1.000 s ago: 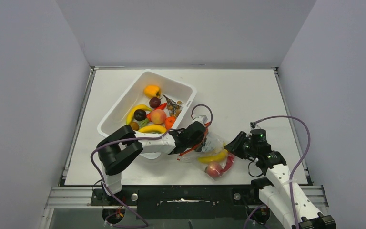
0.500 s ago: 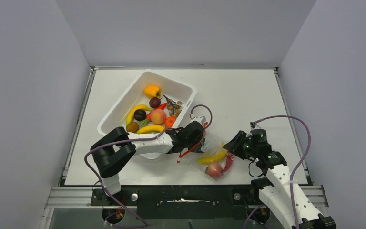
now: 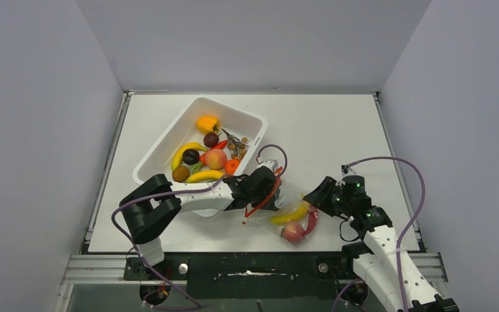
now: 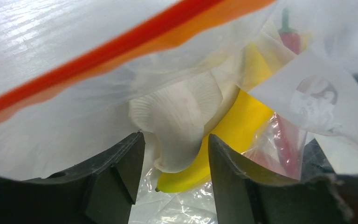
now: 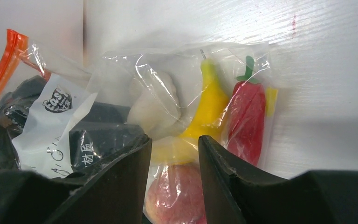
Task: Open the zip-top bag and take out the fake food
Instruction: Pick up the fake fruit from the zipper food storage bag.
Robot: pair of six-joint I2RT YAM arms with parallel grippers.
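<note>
The clear zip-top bag lies on the table near the front, its red-orange zip strip open over my left gripper. My left gripper is open inside the bag's mouth, with a white mushroom-like piece between its fingers and a yellow banana just behind. My right gripper is open at the bag's other end, its fingers on either side of bag plastic over a peach. The banana and a red chili lie in the bag.
A white tub with several fake fruits stands behind and left of the bag, close to my left arm. The table's front edge is just beyond the peach.
My left arm's elbow has swung left and down while its gripper stays in the bag mouth. My right gripper has stayed in place by the bag.
</note>
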